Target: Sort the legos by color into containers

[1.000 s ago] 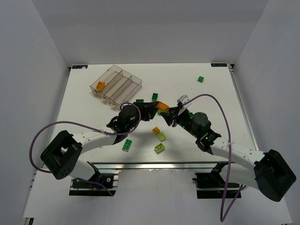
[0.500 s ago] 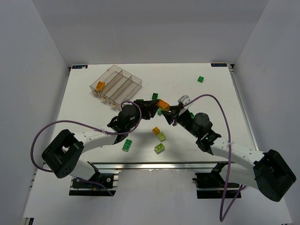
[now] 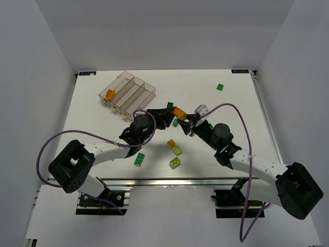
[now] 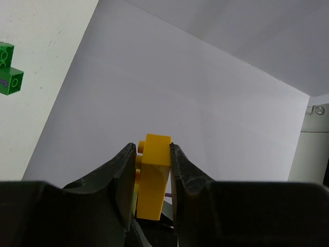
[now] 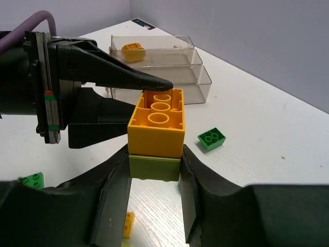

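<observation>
Tray [image 3: 135, 87] sits rear left. Right of it, aloft, orange brick [image 5: 157, 121], 3 open tubes up, tops lime brick [image 5: 154, 168]. Left gripper [image 4: 152, 148] pinches orange brick; right gripper [image 5: 154, 160] clamps lime brick.

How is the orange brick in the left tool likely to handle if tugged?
Probably rigid: the orange brick shows crisp, undeformed edges in the left tool. Its glossy sides might slip. Stacked on the lime brick in the right tool, it may release suddenly.
</observation>
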Robot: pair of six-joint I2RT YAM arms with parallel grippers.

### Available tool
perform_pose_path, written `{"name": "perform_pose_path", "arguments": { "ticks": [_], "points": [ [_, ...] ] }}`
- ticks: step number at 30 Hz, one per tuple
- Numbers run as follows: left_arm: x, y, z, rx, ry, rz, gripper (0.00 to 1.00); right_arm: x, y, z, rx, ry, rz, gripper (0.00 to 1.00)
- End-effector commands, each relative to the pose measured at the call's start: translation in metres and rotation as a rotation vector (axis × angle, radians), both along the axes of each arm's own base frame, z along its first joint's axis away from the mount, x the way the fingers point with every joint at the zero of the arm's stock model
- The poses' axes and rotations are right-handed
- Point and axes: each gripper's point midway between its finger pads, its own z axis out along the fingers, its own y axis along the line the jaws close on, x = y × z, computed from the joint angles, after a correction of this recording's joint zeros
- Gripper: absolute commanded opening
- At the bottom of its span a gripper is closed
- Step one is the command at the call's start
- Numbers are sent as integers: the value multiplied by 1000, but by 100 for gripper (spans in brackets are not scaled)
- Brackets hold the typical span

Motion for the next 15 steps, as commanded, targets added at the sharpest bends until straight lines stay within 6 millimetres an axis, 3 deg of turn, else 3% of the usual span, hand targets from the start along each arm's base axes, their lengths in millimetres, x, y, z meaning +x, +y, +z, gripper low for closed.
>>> {"name": "perform_pose_path", "arguments": {
  "ticks": [1, 6, 15],
  "points": [
    [7, 7, 68, -295, 0, 26, 0, -5, 10, -1, -21, -30, 61, 29],
    [8, 8, 83, -314, -26, 31, 0, -2, 7, -4, -30, -36, 51, 27],
    [7, 8, 91, -324, -39, 29, 0, -3, 4, -9, -31, -20, 49, 23]
  ]
}}
